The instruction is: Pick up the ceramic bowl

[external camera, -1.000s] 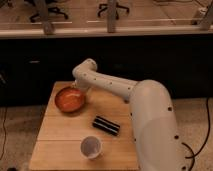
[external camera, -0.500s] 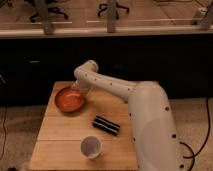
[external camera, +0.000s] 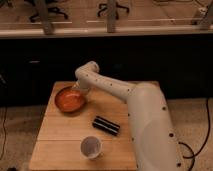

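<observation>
Barely any change from a second ago: gripper (external camera: 80, 91) a touch lower over the right rim of the bowl (external camera: 67, 101). Bowl, cup and black pack in the same places as before.

Gripper: at the bowl's right edge, pointing down from the bent wrist at the end of the white arm (external camera: 114, 88). Right at the rim or just above it; cannot tell whether touching. Spread fully wide, nothing held between the fingers.

Bowl: flat on the wooden table (external camera: 56, 134), in the far left part of the top, near the back edge. Wide, shallow and round, glossy orange-red inside, darker brownish at the rim. Upright, not lifted.

Cup (external camera: 91, 147): small, white, upright, mouth open to the camera, near the table's front edge, roughly in the middle. Well apart from the bowl.

Black pack (external camera: 106, 125): oblong, lying flat and slantwise, between bowl and cup, a little to the right of both. Touching neither.

Arm: reaches from the bulky white robot body (external camera: 152, 131) at the table's right side, leftward across the far half of the top, then bends down at the wrist toward the bowl. Dark dots along the casing.

Behind the table: dark cabinet front (external camera: 45, 60), pale ledge (external camera: 150, 31) above it, chair bases (external camera: 114, 7) beyond. Cable (external camera: 207, 131) on the floor at the far right.
</observation>
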`<action>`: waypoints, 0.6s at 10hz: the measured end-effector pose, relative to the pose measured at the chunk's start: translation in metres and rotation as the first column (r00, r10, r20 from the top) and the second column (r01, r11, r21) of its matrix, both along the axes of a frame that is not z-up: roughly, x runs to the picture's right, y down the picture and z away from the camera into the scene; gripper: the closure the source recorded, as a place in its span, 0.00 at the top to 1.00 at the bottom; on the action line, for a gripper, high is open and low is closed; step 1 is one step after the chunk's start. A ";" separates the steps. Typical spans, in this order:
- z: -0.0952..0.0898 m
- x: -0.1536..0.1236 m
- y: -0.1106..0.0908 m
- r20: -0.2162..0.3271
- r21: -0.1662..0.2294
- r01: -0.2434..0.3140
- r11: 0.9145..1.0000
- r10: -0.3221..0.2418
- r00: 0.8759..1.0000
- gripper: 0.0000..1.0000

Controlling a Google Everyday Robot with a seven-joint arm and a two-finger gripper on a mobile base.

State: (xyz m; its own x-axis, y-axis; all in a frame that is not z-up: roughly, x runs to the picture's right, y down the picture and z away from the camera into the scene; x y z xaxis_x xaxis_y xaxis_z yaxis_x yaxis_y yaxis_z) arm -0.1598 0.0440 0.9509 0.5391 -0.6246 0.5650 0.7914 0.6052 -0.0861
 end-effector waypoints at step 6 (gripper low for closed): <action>0.008 -0.006 0.005 0.015 -0.011 0.000 1.000 0.000 1.000 0.80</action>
State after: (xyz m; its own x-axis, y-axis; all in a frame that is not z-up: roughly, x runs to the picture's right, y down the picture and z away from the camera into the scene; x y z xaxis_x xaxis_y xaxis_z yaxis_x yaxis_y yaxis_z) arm -0.1660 0.0489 0.9591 0.5302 -0.6182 0.5803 0.7928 0.6041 -0.0809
